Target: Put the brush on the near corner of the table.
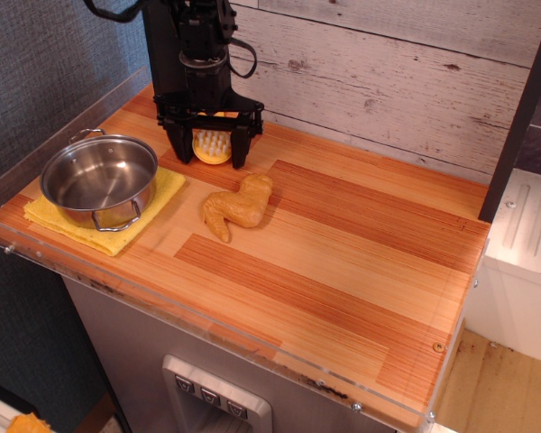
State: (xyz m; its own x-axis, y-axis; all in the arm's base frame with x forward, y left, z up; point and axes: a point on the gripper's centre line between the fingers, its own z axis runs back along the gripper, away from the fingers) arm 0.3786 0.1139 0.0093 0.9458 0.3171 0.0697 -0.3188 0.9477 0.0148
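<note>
The yellow brush (213, 147) lies bristles up at the back left of the wooden table (343, 262). Its handle is hidden behind the gripper body. My gripper (210, 158) is low over the table, open, with one black finger on each side of the brush head. The fingers stand right up against the head and I see no grip on it. The near corners of the table are at the bottom of the view, far from the gripper.
A steel pot (99, 178) sits on a yellow cloth (167, 191) at the left. A tan chicken-wing toy (239, 206) lies just in front of the brush. A clear acrylic rim (207, 327) edges the table. A white plank wall (388, 81) stands behind.
</note>
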